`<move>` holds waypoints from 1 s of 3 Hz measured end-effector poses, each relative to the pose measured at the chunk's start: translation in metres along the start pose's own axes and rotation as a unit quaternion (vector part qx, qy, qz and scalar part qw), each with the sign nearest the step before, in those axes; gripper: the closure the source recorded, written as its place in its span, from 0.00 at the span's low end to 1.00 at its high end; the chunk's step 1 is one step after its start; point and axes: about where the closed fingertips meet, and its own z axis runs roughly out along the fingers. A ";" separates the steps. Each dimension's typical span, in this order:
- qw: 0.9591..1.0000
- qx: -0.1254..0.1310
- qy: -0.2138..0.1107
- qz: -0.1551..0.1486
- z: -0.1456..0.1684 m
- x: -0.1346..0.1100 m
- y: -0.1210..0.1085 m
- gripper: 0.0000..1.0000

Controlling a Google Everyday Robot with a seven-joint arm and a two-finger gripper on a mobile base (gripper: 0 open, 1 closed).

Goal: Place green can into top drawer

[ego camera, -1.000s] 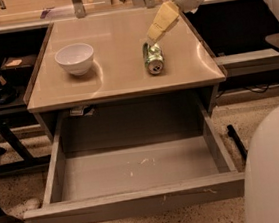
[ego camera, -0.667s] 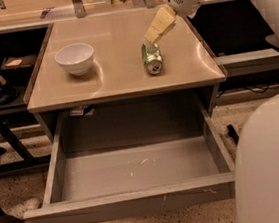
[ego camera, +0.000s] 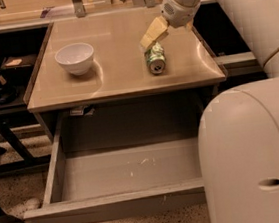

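The green can lies on its side on the beige table, right of centre, one silver end facing the front. My gripper hangs just above the can's far end, its pale yellow fingers pointing down at it. The top drawer is pulled out below the table's front edge, and I see nothing in it but pale scuff marks on its floor. My white arm reaches in from the upper right.
A white bowl stands on the table's left half. My bulky white body covers the drawer's right end. A dark chair frame stands at the left. Shelves with clutter run along the back.
My gripper has moved down and to the left, closer to the can's far end. The can, the bowl and the drawer have not moved.
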 end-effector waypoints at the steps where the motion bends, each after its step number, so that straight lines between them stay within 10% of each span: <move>1: 0.999 -0.013 0.023 0.029 0.026 0.000 0.001 0.00; 3: 0.994 -0.049 0.061 0.077 0.059 0.006 0.019 0.00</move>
